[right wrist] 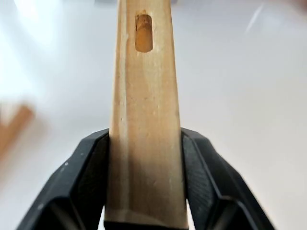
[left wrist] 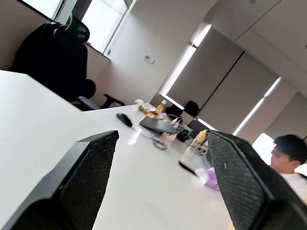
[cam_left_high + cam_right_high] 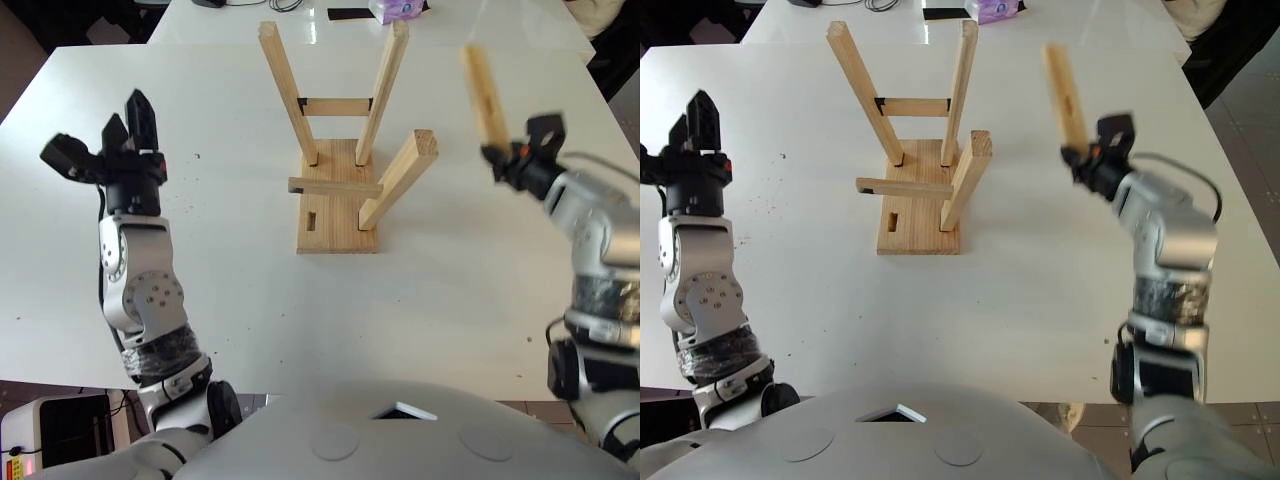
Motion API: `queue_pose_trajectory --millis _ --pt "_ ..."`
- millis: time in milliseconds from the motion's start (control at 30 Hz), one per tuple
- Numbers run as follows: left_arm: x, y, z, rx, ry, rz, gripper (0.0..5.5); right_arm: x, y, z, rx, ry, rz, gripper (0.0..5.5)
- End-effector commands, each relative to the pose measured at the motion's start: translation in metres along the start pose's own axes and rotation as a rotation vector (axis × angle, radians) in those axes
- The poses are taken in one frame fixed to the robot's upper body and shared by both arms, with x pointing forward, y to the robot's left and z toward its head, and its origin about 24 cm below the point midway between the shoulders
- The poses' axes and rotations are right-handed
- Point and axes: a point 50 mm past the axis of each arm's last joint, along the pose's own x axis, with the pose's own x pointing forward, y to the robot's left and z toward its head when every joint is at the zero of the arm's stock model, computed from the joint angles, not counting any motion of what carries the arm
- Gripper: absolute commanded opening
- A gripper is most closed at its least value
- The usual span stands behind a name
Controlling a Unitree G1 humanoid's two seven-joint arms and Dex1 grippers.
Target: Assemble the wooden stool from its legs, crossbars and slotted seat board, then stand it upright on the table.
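Your right gripper point(image 1: 146, 140) sits nearest, clenched on the loose leg point(image 1: 145, 105) close to its lower end, one finger pressed on each side; the leg points up and tilts a little, held in the air above the right side of the table point(image 3: 300, 320), well apart from the rest of the stool; you can see an oval slot point(image 1: 144, 32) cut into the leg's face about midway along it. Your left gripper point(image 2: 160, 175) is raised over the left side of the table, released, fingers spread wide with nothing between them. The slotted seat board point(image 3: 330, 240) lies flat at the middle of the table; three legs stand up from it: two far legs point(image 3: 283, 85) splay outward with a crossbar point(image 3: 338, 106) joining them, and a third leg point(image 3: 402, 178) rises at the near right corner; a second crossbar point(image 3: 335, 186) runs from that leg leftward, its free end over the near left corner, where an open slot point(image 3: 312, 220) shows in the board.
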Motion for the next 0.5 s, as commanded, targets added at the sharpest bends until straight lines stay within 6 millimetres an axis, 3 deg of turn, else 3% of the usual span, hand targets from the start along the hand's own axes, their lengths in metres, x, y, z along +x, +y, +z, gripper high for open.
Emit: queue_pose_trajectory --millis 33,100,167,233,333,500 --pt "0.037 -0.082 0.006 -0.134 0.013 -0.401 3.39 0.003 0.043 0.158 0.073 -0.516 0.405 2.05" --pt "0.026 -0.120 0.014 -0.203 0.008 -0.653 3.39 -0.010 0.080 0.174 -0.012 -0.514 0.709 2.05" --pt "0.017 -0.141 0.024 -0.267 -0.005 -0.825 3.39 -0.027 0.100 0.178 -0.126 -0.501 0.950 2.05" --pt "0.010 -0.154 0.034 -0.324 -0.008 -0.948 3.39 -0.041 0.108 0.185 -0.189 -0.496 1.119 2.05" --pt "0.006 -0.164 0.046 -0.388 0.001 -1.064 3.84 -0.054 0.112 0.196 -0.205 -0.445 1.306 2.05" --pt "0.004 -0.172 0.063 -0.445 0.037 -1.223 3.86 -0.064 0.120 0.191 -0.279 -0.284 1.554 2.05"
